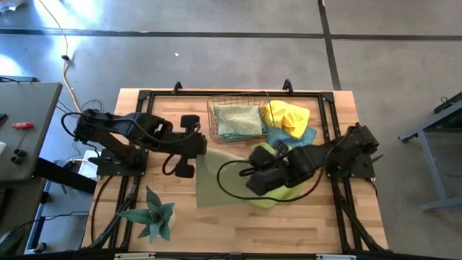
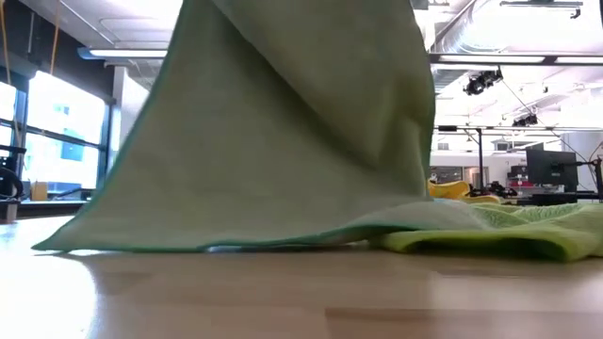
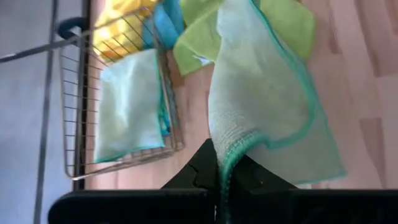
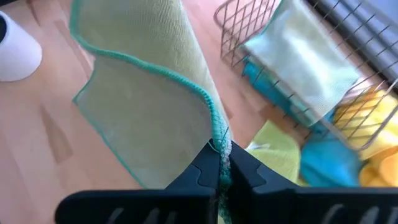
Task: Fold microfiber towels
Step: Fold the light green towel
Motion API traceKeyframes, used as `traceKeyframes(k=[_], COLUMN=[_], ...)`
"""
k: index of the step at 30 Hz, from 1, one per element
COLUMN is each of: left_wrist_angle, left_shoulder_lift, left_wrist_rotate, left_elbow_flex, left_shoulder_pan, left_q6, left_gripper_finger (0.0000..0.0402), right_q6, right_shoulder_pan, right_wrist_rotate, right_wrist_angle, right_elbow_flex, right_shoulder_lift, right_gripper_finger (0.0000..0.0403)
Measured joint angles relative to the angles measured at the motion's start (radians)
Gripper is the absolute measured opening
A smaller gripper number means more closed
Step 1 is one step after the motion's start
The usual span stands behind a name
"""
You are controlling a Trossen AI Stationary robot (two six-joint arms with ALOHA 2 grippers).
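Observation:
A pale green towel (image 1: pixel 220 179) with a teal hem hangs between my two grippers, lifted at its top; its lower edge (image 2: pixel 217 243) lies on the wooden table. My left gripper (image 3: pixel 221 165) and my right gripper (image 4: pixel 219 155) are each shut on its hem. In the high view the left gripper (image 1: pixel 198 149) is at the towel's left top and the right gripper (image 1: pixel 250 157) at its right top. A lime green towel (image 2: pixel 509 234) lies crumpled on the table under the right arm. Another pale green towel (image 1: pixel 237 119) lies folded in the wire basket (image 1: pixel 213 115). My left gripper pinches the hemmed edge (image 3: pixel 231 149) of the pale green towel between its two fingers, slanting down from above. The cloth hangs slack below, with its lower part on the table. My right gripper pinches the teal hem (image 4: pixel 214 127) of the same towel between its two fingers, also slanting down. The cloth drapes away below the fingers, and its bottom rests on the table.
Yellow (image 1: pixel 286 115) and light blue (image 1: pixel 303 135) towels lie heaped right of the basket at the table's far side. A spiky green plant (image 1: pixel 153 214) stands near the table's front left. Bare wood lies in front of the hanging towel.

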Motion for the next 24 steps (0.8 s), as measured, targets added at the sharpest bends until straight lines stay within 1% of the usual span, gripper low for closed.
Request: traceKeyframes(k=[3, 7, 15, 18, 21, 24], left_wrist_angle=[-0.011, -0.075, -0.162, -0.161, -0.161, -0.16], left_shoulder_lift=[0.001, 0.001, 0.001, 0.001, 0.001, 0.001], left_wrist_rotate=[-0.032, -0.107, -0.246, -0.307, -0.364, -0.392], left_elbow_flex=[0.027, 0.07, 0.105, 0.117, 0.146, 0.185], left_shoulder_pan=[0.0, 0.0, 0.0, -0.004, -0.005, -0.005], left_q6=[0.0, 0.031, 0.034, 0.061, 0.094, 0.098], left_gripper_finger=[0.0, 0.0, 0.0, 0.0, 0.0, 0.0], right_q6=[-0.039, -0.099, -0.142, -0.209, -0.292, -0.382], right_shoulder_pan=[-0.006, -0.025, -0.074, -0.095, -0.121, -0.151], right_wrist_rotate=[0.031, 0.072, 0.185, 0.216, 0.221, 0.229], right_wrist_angle=[-0.003, -0.01, -0.004, 0.044, 0.119, 0.185], right_elbow_flex=[0.0, 0.0, 0.0, 0.0, 0.0, 0.0], right_shoulder_lift=[-0.015, -0.035, -0.107, -0.129, -0.147, -0.158], right_gripper_finger=[0.0, 0.0, 0.0, 0.0, 0.0, 0.0])
